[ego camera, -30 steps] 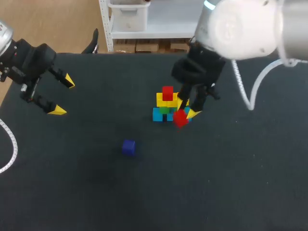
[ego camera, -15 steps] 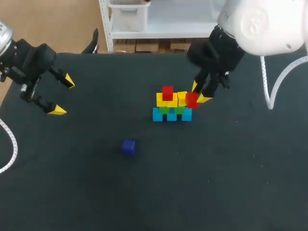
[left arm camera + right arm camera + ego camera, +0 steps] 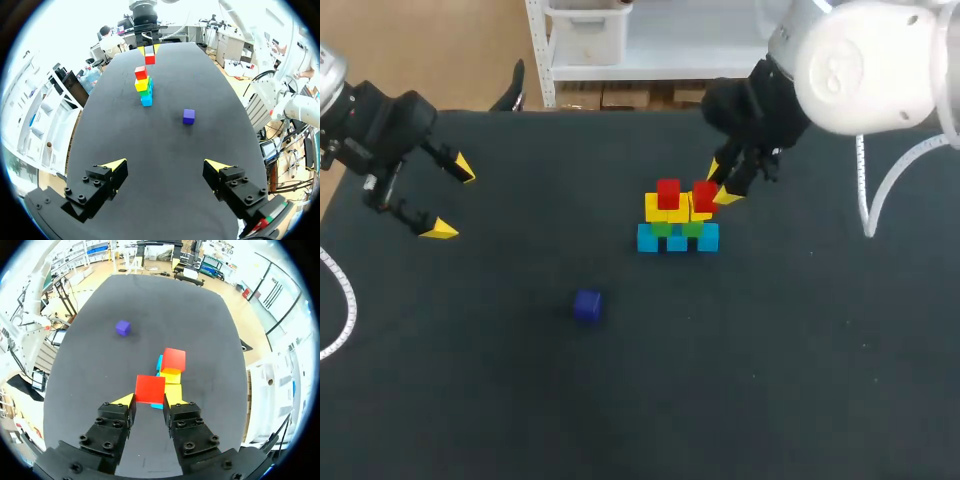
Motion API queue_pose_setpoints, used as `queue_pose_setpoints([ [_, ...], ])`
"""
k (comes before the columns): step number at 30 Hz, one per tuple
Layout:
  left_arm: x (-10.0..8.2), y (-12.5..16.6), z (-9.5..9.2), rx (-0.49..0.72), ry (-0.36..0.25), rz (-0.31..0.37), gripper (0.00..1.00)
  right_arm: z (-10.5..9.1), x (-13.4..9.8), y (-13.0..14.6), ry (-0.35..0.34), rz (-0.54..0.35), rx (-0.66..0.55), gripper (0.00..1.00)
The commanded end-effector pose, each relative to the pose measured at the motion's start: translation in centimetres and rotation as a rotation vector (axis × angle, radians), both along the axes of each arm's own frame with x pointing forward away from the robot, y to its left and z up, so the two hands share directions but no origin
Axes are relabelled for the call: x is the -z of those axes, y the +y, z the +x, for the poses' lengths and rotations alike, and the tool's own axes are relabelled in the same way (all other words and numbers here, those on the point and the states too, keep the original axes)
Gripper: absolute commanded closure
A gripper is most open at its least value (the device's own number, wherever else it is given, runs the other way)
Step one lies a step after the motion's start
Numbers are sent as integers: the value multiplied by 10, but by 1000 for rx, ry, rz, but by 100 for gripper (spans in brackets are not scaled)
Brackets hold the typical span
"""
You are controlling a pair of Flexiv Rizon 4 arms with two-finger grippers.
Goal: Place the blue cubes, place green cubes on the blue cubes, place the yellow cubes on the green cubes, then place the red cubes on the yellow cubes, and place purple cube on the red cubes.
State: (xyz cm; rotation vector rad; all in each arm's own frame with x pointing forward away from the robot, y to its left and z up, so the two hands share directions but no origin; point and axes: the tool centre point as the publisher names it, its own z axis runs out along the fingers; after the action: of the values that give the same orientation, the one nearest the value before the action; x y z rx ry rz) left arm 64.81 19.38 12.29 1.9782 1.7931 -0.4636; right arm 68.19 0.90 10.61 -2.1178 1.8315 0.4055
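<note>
Gripping a red cube (image 3: 150,388) above the stack (image 3: 677,228), right pincer (image 3: 150,401), purple cube (image 3: 587,305) well apart, left pincer (image 3: 165,163) spread wide

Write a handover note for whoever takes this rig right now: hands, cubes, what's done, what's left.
Left hand: open, empty, at the left side of the black table, away from the stack.
Right hand: shut on a small red cube, at the stack's right side over the yellow layer; whether it rests there yet, I cannot tell.
Done: light blue cubes at the bottom, green cubes on them, yellow cubes on those, another red cube across the left and middle yellow ones.
Left: seat and release the held red cube, then set the dark purple cube, alone on the table nearer the robot, on the reds.
</note>
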Motion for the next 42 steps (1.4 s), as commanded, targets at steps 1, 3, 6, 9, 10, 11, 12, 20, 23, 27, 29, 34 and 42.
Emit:
queue_pose_setpoints([
  [1,1,1,1,4,-2,-4,0,10,2,4,16,-4,-3,100],
  [3,1,1,1,4,-2,-4,0,11,1,4,22,-10,4,100],
  [6,1,1,1,4,-2,-4,0,14,0,4,27,-23,11,100],
  [9,1,1,1,4,-2,-4,0,16,-3,3,23,-38,15,100],
  [10,1,1,1,4,-2,-4,0,17,-3,3,23,-39,16,100],
  [11,1,1,1,4,-2,-4,0,18,-4,3,22,-39,18,100],
  [12,1,1,1,4,-2,-4,0,18,-3,4,22,-39,18,100],
  [20,1,1,1,4,-2,-4,0,21,2,8,34,-50,17,100],
  [23,1,1,1,4,-2,-4,0,22,4,9,39,-56,19,100],
  [27,1,1,1,4,-2,-4,0,23,4,10,40,-59,23,100],
  [29,1,1,1,4,-2,-4,0,24,4,11,41,-62,24,100],
  [34,1,1,1,4,-2,-4,0,25,5,11,44,-65,26,100],
  [42,1,1,1,4,-2,-4,0,27,8,11,49,-67,30,100],
])
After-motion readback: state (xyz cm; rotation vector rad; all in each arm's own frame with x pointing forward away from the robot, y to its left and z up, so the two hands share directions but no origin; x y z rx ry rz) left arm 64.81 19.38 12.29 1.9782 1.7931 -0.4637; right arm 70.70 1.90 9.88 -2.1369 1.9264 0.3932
